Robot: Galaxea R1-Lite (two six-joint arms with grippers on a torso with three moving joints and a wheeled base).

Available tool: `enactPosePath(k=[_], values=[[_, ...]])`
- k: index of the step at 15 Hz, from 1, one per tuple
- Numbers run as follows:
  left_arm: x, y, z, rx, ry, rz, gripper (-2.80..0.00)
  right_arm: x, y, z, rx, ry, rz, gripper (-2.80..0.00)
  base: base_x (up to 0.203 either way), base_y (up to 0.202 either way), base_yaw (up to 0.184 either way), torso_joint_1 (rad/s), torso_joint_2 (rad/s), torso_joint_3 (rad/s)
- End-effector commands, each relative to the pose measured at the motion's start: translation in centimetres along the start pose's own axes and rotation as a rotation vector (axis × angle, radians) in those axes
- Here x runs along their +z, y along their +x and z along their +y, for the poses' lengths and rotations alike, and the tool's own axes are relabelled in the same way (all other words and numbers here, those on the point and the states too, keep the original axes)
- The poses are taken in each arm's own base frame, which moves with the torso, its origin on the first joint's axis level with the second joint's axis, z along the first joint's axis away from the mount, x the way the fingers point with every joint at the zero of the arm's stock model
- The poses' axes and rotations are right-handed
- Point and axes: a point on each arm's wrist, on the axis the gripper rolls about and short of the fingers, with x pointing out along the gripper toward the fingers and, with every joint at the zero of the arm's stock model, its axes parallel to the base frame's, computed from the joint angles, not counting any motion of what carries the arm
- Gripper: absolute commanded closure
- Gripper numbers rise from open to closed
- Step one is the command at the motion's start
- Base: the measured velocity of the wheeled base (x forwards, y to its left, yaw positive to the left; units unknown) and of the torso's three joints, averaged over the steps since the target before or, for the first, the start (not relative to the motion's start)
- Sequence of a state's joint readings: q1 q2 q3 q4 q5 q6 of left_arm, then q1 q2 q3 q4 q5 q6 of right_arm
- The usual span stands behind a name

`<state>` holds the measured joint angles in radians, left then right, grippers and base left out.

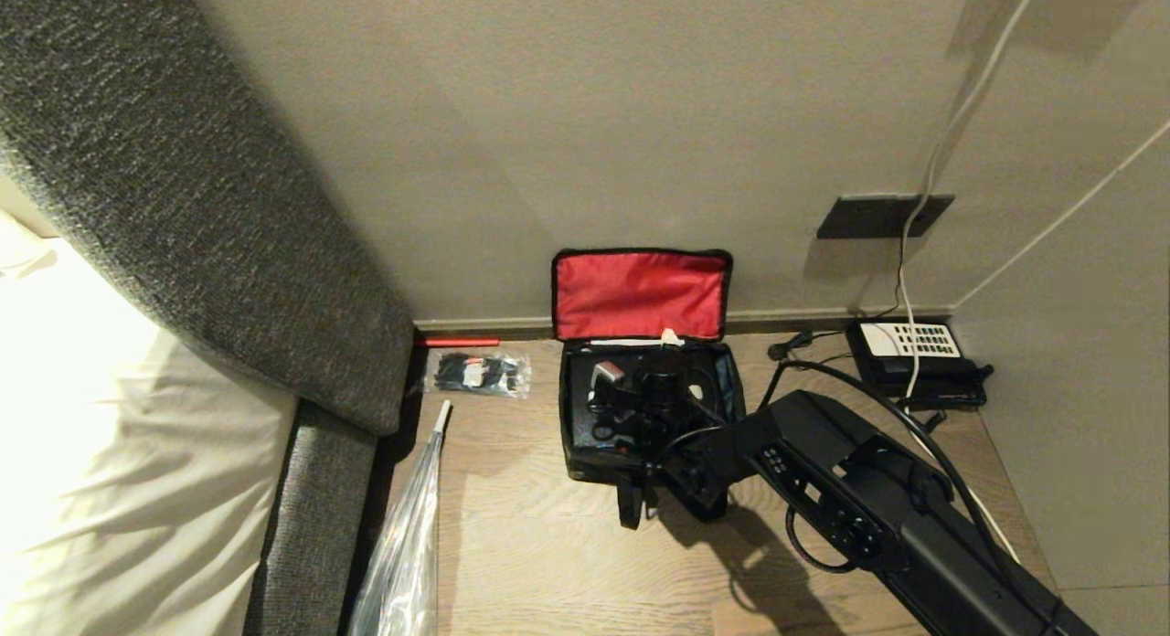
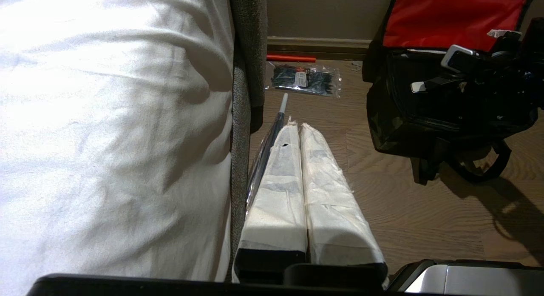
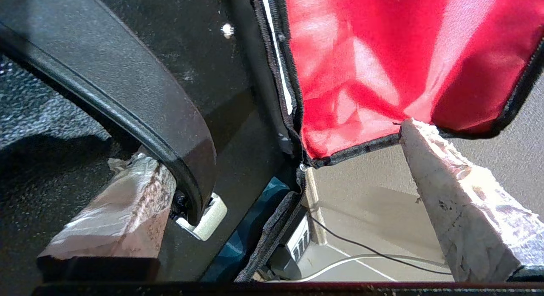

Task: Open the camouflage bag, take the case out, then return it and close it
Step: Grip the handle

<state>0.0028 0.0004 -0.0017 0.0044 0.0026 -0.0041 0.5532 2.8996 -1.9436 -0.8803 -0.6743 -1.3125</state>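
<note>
The camouflage bag stands open on the wooden floor, its red-lined lid leaning back against the wall. The black case sits inside it, with its grey curved handle bar on top. My right gripper reaches down into the bag, open. In the right wrist view the right gripper has one taped finger tucked right beside the handle, and the other finger stands far off by the lid's edge. My left gripper is shut and empty, parked low beside the bed.
A black telephone with a white keypad lies in the right corner, with cables running up to a wall plate. A packet of black ties, a red bar and a plastic-wrapped umbrella lie left of the bag. The grey headboard and white bedding fill the left.
</note>
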Motion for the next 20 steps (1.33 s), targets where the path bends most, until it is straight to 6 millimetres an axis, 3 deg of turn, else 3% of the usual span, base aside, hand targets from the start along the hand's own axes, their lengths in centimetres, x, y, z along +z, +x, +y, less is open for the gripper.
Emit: enactPosePath(k=[1,5,6,20], values=[[-0.02,-0.03,0.0,0.001,0.0,-0.003,0.0,0.09,-0.01,-0.26,-0.013,0.0,0.001,-2.8,0.0,0.0,0.0,0.0,0.0,0.0],[-0.04,-0.02,0.0,0.001,0.0,-0.002,0.0,-0.35,0.24,0.04,-0.002,-0.026,0.011,-2.8,0.0,0.0,0.0,0.0,0.0,0.0],[-0.02,-0.03,0.0,0.001,0.0,-0.003,0.0,-0.46,0.29,0.22,0.004,-0.031,0.014,0.0,0.0,0.0,0.0,0.0,0.0,0.0],[-0.02,-0.03,0.0,0.001,0.0,-0.003,0.0,-0.37,0.11,0.62,0.023,-0.032,0.011,0.0,0.0,0.0,0.0,0.0,0.0,0.0]])
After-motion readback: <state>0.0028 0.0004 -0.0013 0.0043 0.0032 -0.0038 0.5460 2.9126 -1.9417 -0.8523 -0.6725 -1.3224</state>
